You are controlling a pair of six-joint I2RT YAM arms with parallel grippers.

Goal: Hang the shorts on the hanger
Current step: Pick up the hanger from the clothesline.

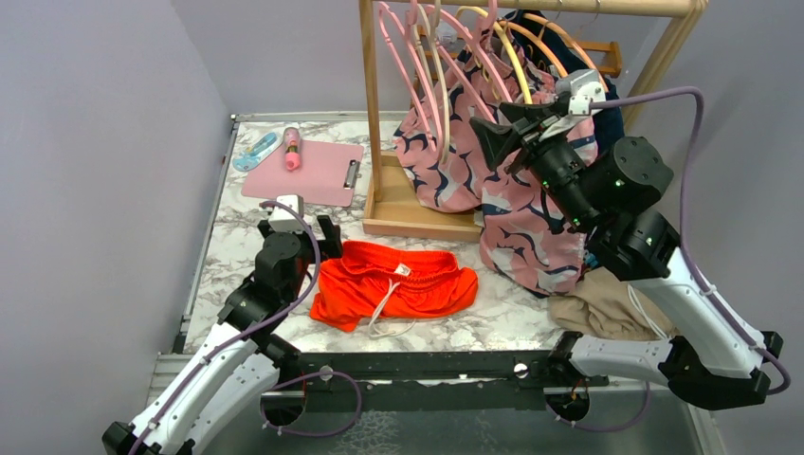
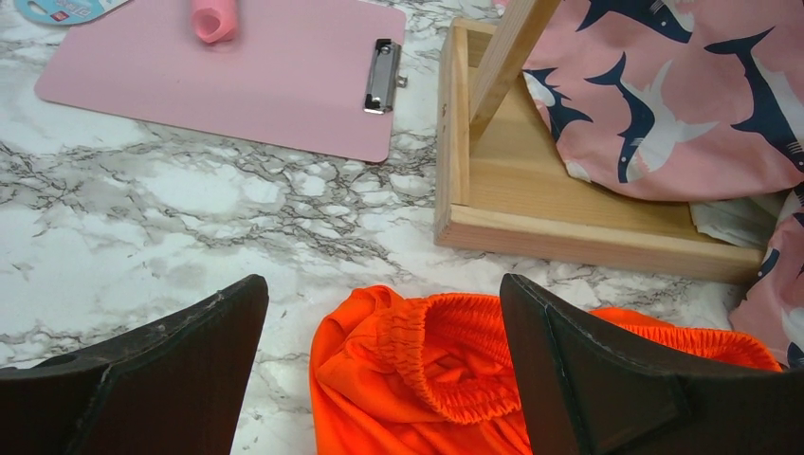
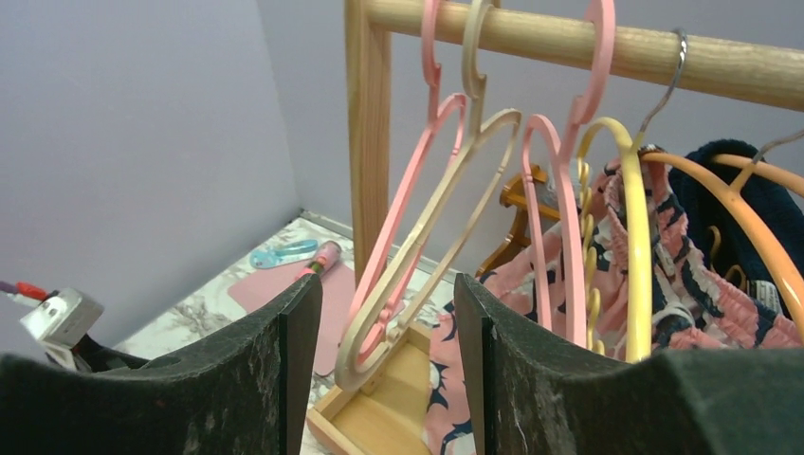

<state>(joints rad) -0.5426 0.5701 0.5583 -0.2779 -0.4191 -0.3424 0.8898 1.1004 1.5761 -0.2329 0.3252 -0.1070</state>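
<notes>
Probably soft, light, floppy shorts (image 1: 393,284) flat by table's (image 1: 237,227) near edge, best pinched at elastic waistband under wide-open, empty left gripper (image 2: 381,303); right gripper (image 3: 384,284) part-open, empty, facing hanger (image 3: 471,71).

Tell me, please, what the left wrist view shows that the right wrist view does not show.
Only the left wrist view shows the orange shorts, lying just ahead of the open left gripper. Only the right wrist view shows the wooden rail with its hangers, among them the pale-yellow hanger, seen beyond the open right gripper. Both views show the pink clipboard, the wooden rack base, the shark-pattern shorts and the marble table.
</notes>
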